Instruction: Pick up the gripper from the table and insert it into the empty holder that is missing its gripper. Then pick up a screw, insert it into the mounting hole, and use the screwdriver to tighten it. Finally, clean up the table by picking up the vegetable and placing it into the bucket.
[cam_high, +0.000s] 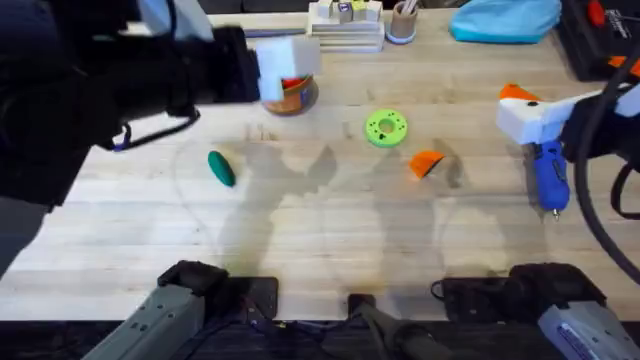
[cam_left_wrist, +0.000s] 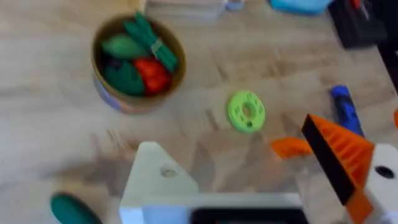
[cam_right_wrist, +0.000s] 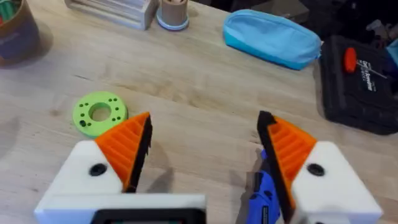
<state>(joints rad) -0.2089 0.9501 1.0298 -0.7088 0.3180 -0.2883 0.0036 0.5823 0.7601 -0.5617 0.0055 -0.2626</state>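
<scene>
The orange gripper wedge (cam_high: 427, 163) (cam_left_wrist: 291, 147) lies on the table right of centre. My left gripper (cam_high: 290, 62) (cam_left_wrist: 230, 140) hovers open beside the bucket (cam_high: 292, 97) (cam_left_wrist: 138, 62). One of its fingers is a bare white holder (cam_left_wrist: 158, 177) with a mounting hole (cam_left_wrist: 168, 171); the other carries an orange pad (cam_left_wrist: 339, 155). My right gripper (cam_high: 520, 108) (cam_right_wrist: 205, 124) is open above the blue screwdriver (cam_high: 548, 175) (cam_right_wrist: 264, 193). The dark green vegetable (cam_high: 221, 168) (cam_left_wrist: 73, 210) lies at the left. The screw is in the lime-green disc.
A lime-green disc (cam_high: 386, 128) (cam_right_wrist: 99, 112) sits mid-table. Along the back edge are a beige cup (cam_high: 402, 22), a stack of white trays (cam_high: 345, 25), a blue pouch (cam_high: 505, 20) (cam_right_wrist: 273, 37) and a black case (cam_right_wrist: 360, 81).
</scene>
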